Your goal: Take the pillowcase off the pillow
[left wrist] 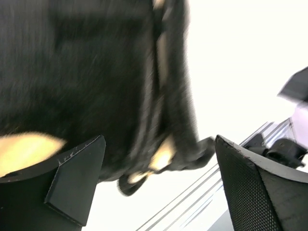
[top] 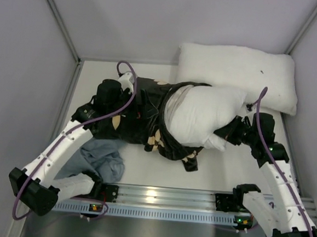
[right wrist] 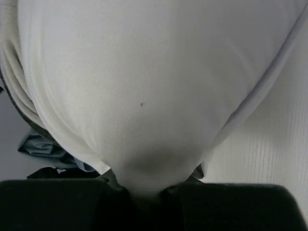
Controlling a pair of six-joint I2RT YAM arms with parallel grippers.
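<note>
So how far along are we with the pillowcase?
Most of the pillow already bulges out of the pillowcase. In hand: the right pincer is shut on the pillow's free end; the left pincer is open at the bunched case. Left: the pillow's other end sits inside the fabric.

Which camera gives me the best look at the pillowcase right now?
Top external: it shows the whole pillowcase bunched over one end of the pillow. Left wrist shows only a blurred black fold between the fingers of the open left gripper; right wrist shows just a dark sliver beside the white pillow.
</note>
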